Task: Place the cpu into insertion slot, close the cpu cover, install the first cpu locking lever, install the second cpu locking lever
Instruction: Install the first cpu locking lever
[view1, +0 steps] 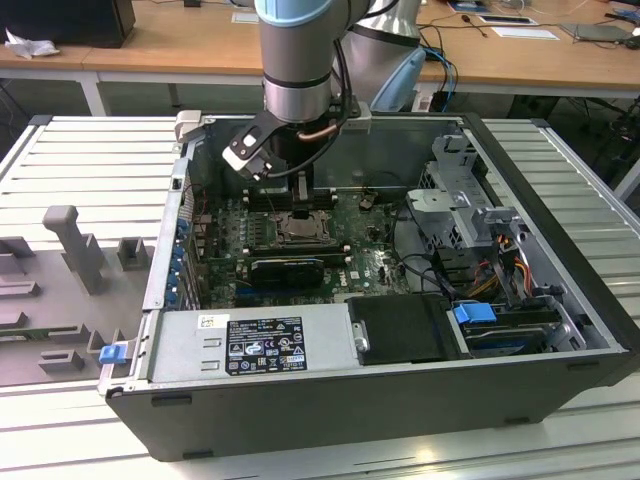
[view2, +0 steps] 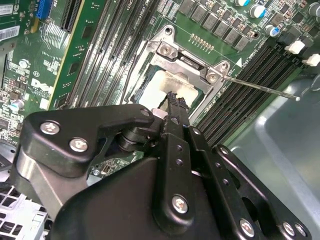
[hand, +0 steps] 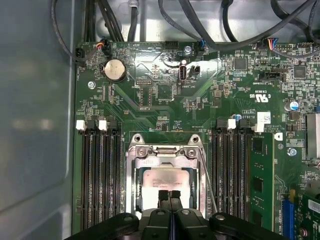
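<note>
Pincer (hand: 169, 193) fingers together, gripping nothing; tips just above cpu (hand: 165, 177); cpu lies flat, framed by cpu cover (hand: 165, 153); locking lever (view2: 260, 89) juts outward.

My tool (hand: 169, 195) is matt black and slightly grainy, studded with bright steel screw heads. The cpu (hand: 166, 180) has a pale silvery-beige metal top, dull and satin rather than mirror-like. The cpu cover (hand: 165, 153) around it is bare bright metal, smooth and gleaming along its edges. The locking lever (view2: 260, 89) is thin polished steel wire. The circuit board (hand: 150, 100) wears a glossy green lacquer, and its memory slots (hand: 100, 175) are black plastic with white plastic clips. The coin battery (hand: 114, 70) is a dull, satin pale beige-gold. The computer case (view1: 400, 405) is matt dark-grey painted sheet metal. The tabletop (view1: 90, 150) is ribbed, pale satin metal.
</note>
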